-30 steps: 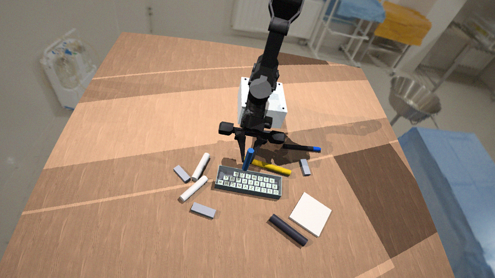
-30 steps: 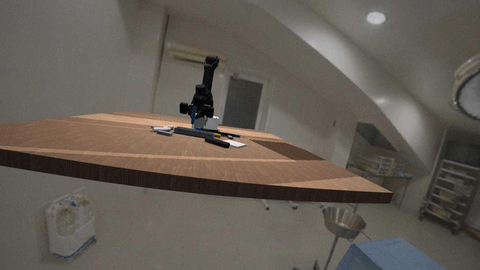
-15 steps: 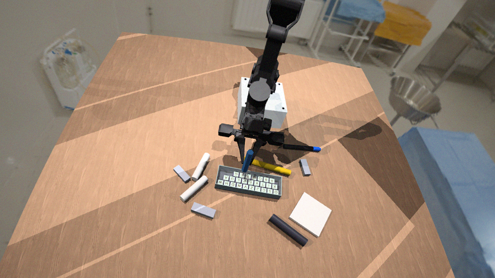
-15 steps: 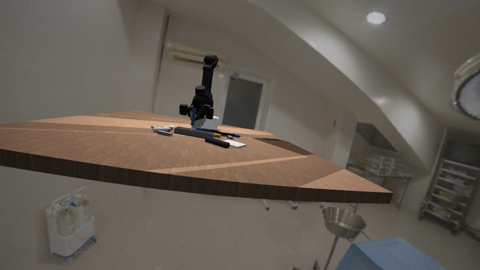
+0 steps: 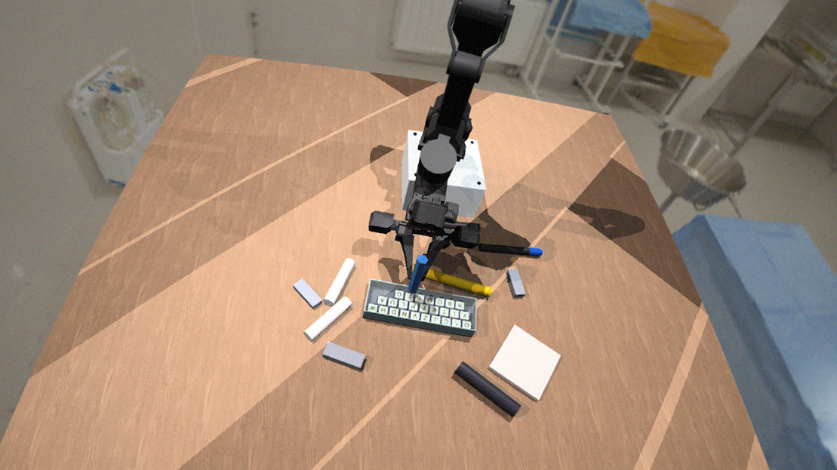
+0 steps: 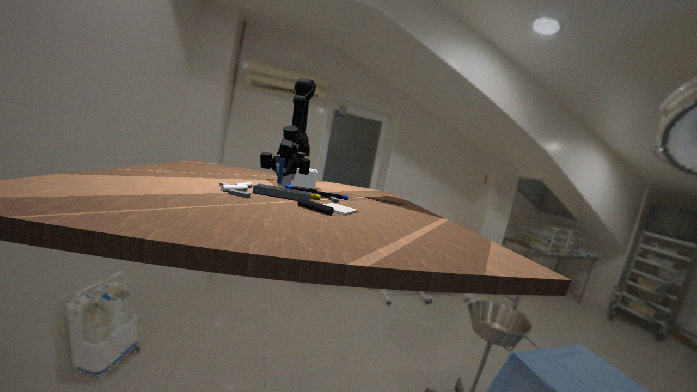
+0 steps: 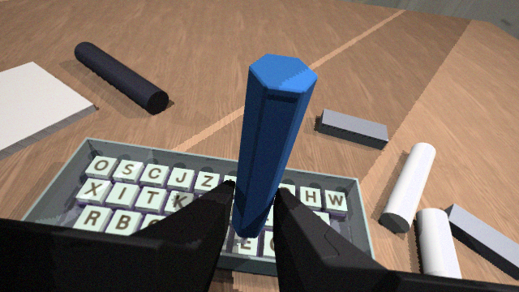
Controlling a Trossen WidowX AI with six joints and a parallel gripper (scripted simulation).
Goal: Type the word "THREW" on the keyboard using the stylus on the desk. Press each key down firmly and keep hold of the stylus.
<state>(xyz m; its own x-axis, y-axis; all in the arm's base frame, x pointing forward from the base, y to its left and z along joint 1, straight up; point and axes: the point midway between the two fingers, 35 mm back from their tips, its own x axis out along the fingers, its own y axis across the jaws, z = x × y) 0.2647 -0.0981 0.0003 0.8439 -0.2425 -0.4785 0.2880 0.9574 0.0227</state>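
My gripper (image 5: 420, 261) (image 7: 255, 194) is shut on the blue hexagonal stylus (image 5: 417, 273) (image 6: 280, 170) (image 7: 268, 134) and holds it nearly upright, gripped near its lower end. The grey keyboard (image 5: 420, 329) (image 6: 277, 191) (image 7: 362, 223) with white letter keys lies flat on the wooden desk (image 5: 192, 383). In the wrist view the stylus's lower tip is over the row of keys nearest the arm, right at the key marked E (image 7: 244, 246). I cannot tell whether the tip touches the key. My fingers hide some keys around it.
A yellow cylinder (image 5: 458, 282) and a black pen (image 5: 508, 249) lie behind the keyboard. Two white cylinders (image 5: 339, 280) (image 5: 327, 318) and grey blocks (image 5: 307, 293) (image 5: 343, 355) lie to its left. A dark cylinder (image 5: 487, 389) and a white pad (image 5: 525, 361) lie at the front right.
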